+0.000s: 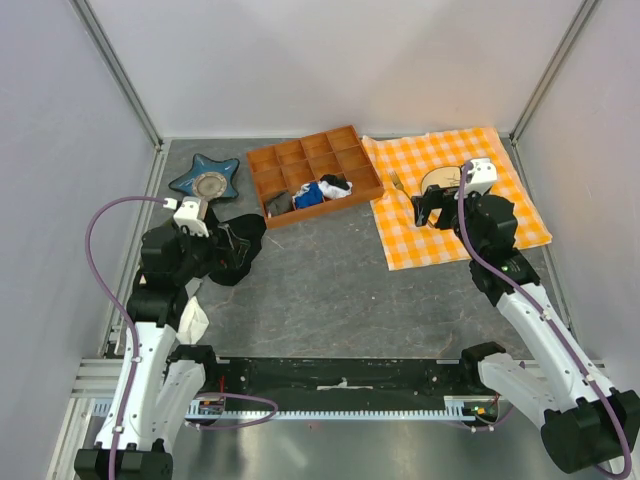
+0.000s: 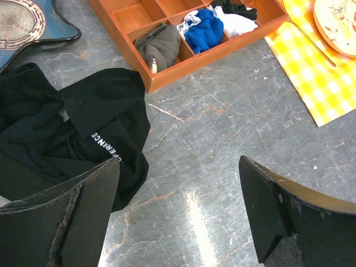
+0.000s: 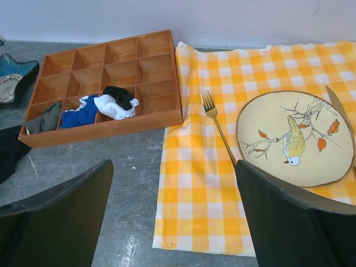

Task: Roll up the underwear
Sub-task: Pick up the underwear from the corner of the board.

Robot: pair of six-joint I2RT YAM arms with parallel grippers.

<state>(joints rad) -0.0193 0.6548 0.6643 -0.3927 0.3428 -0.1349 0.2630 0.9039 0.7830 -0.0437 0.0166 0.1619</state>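
Note:
The underwear is a crumpled black heap on the grey table at the left, with white lettering on one band. In the left wrist view it lies to the upper left, and its edge reaches my left finger. My left gripper is open and empty, well above bare table just right of the heap. My right gripper is open and empty above the left part of the checked cloth. A corner of the underwear shows at the left edge of the right wrist view.
The orange compartment tray stands behind the middle, holding olive, blue, white and small black cloths. A blue star-shaped dish is at the far left. A yellow checked cloth carries a bird plate and a fork.

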